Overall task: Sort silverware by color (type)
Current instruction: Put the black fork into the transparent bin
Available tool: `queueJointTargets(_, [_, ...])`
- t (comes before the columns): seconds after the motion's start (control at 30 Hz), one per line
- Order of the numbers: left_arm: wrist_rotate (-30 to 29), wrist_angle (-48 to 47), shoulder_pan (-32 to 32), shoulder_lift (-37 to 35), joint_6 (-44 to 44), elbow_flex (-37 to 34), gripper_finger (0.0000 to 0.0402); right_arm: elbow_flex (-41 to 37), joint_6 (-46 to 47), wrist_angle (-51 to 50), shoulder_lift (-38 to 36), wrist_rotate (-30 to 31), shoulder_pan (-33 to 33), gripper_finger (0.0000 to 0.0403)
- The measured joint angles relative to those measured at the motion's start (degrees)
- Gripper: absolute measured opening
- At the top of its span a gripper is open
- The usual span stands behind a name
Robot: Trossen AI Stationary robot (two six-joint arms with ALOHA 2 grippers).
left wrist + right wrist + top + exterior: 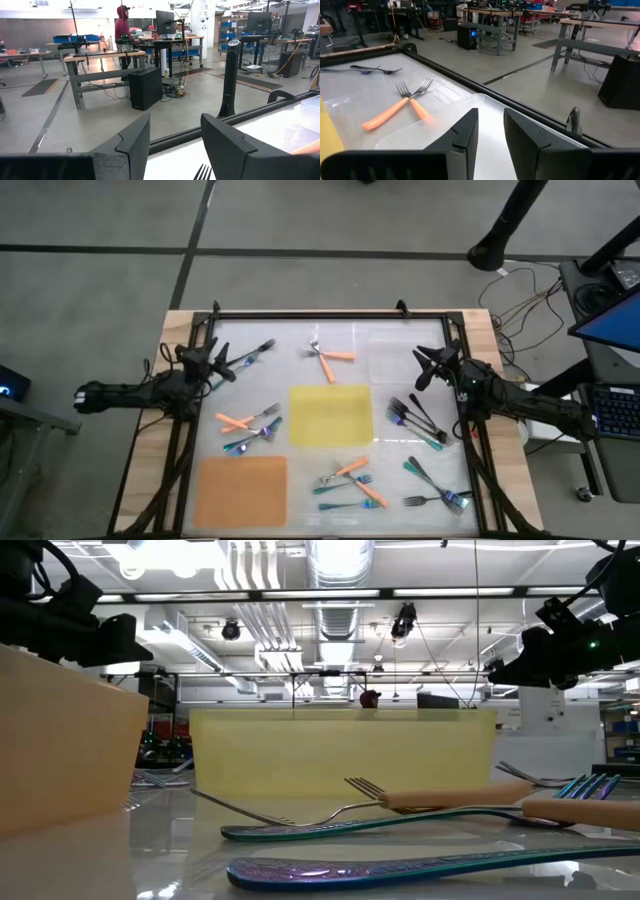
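My left gripper hovers over the far left corner of the counter, its fingers partly open with nothing between them. The tips of one fork show just under them, not touched. My right gripper hangs near the far right corner, above the clear tray; its fingers stand partly apart, a narrow gap between them, and pinch nothing. The clear tray looks empty as far as I can see.

The silverware lies scattered on the counter. Two orange-handled forks cross each other at the far middle, just beside the tray. A dark fork and a blue-teal one lie close to my left gripper. Near the left edge sit orange and blue-teal forks together. By the right edge, just below my right gripper, is a pile of dark and teal forks. Along the near edge lies a mixed cluster, with more dark and teal forks toward the near right corner.

A yellow box lies at the centre and an orange box at the near left corner; both are bare.
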Motion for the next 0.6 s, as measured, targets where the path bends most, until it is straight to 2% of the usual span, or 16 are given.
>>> queueJointTargets(0.6, [0.0, 0.0, 0.0, 0.0, 0.0, 0.0, 0.0158, -0.1, -7.0, 2.4, 0.0, 0.3, 0.0, 0.0084])
